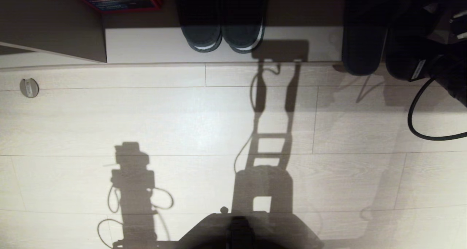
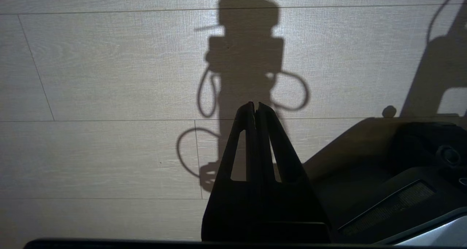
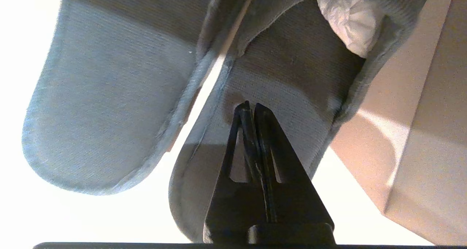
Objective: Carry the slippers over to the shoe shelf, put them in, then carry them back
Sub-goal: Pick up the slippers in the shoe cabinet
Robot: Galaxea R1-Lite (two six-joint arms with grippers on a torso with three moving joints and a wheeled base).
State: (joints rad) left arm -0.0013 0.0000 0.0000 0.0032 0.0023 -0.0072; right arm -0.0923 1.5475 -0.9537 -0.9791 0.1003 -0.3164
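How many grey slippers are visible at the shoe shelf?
2. One grey slipper lies beside the second slipper, which is before the shut right hand and has white paper under its band. Others may be hidden in shadow.

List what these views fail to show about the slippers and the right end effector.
- Right wrist view: whether the shut right end effector pinches the slippers or only rests on an insole; its own tips cover that spot.
- Head view: the slippers are almost black in shadow, and the top edge cuts off their fronts.
- Head view: the right end effector is hidden behind its own dark arm at the right edge.
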